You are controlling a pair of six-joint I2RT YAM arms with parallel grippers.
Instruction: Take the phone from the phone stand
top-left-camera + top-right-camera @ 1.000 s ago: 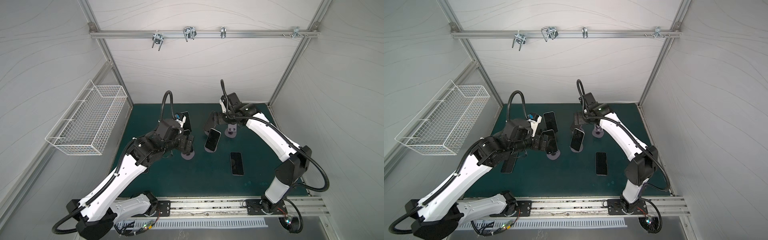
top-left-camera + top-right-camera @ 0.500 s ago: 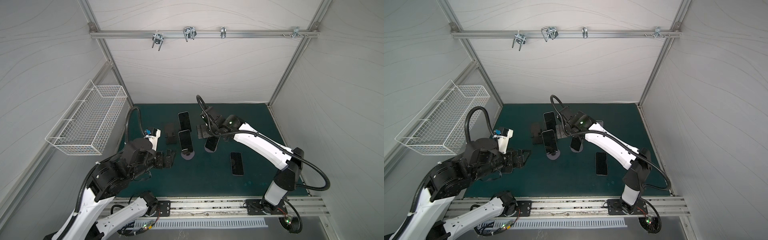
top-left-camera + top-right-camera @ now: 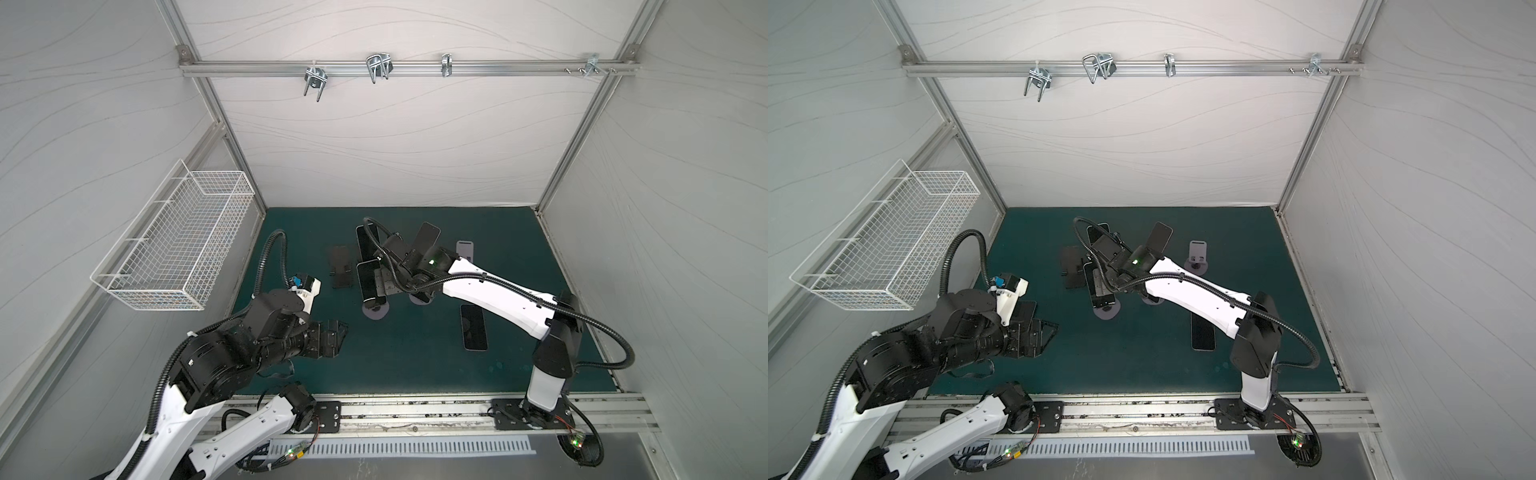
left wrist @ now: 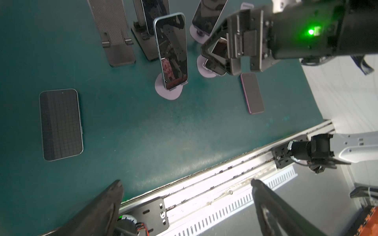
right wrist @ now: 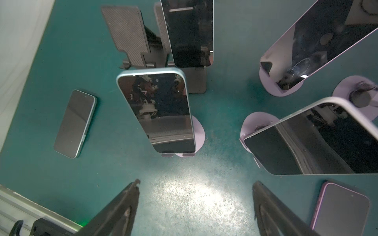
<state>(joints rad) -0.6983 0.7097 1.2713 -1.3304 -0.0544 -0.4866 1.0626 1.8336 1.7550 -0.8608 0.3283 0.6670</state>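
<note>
1. The left arm [image 3: 232, 353] bends sharply by its base, elbow raised, forearm reaching toward the middle.
2. The left claw [image 4: 186, 181] faces inward, jaws spread wide, empty.
3. The right arm [image 3: 494, 293] stretches across the middle, forearm slanting leftward.
4. The right claw [image 5: 196, 181] tilts downward, jaws apart, gripping nothing.
5. The claws are well apart.

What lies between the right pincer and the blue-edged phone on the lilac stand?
Only bare green mat, as the right wrist view shows; the right pincer is open, short of the blue-edged phone.
</note>
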